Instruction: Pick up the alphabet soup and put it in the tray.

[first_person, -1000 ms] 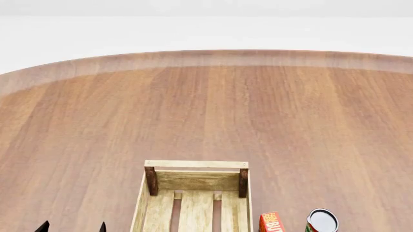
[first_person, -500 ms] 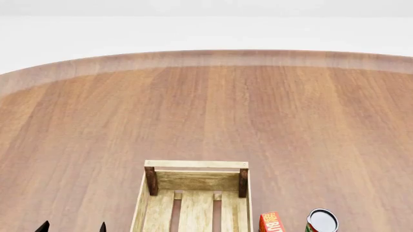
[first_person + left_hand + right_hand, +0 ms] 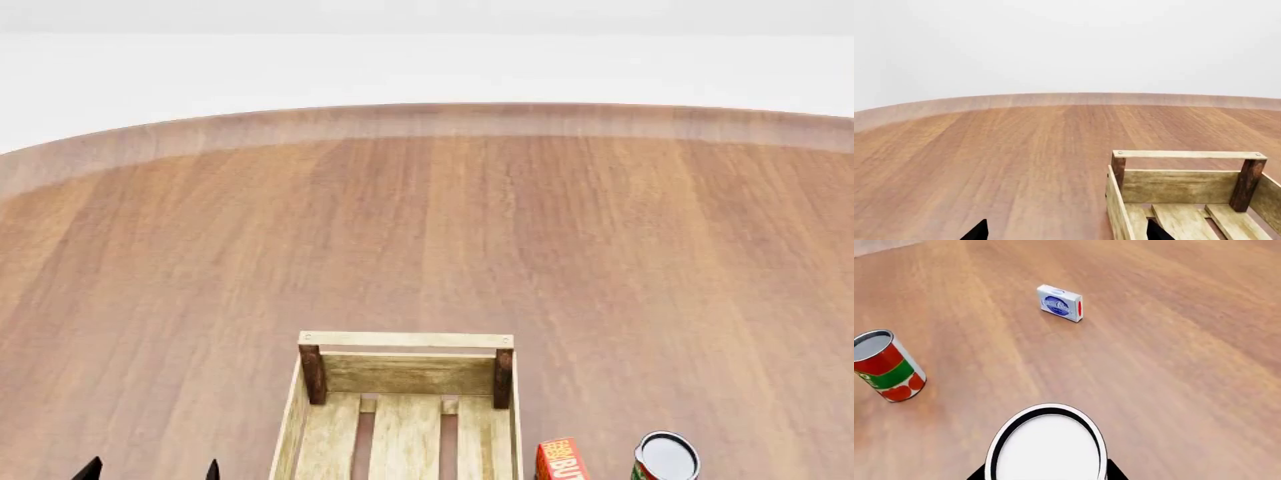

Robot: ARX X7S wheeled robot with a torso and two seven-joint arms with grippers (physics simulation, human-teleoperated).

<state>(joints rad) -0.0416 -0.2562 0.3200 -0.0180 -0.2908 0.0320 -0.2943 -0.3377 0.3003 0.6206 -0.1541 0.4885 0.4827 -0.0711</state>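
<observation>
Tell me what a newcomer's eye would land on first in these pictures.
The long wooden crate at the near edge of the round wooden table, empty as far as it shows. In the right wrist view, a can's white top sits right below the camera, with a red-and-green can and a small blue-faced box beyond.

Left hand [image 3: 150, 470] hangs spread (only its black fingertips show).

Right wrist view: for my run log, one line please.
right gripper straddles alphabet soup, grip unclear | left gripper open, empty | tray: nothing in visible part
</observation>
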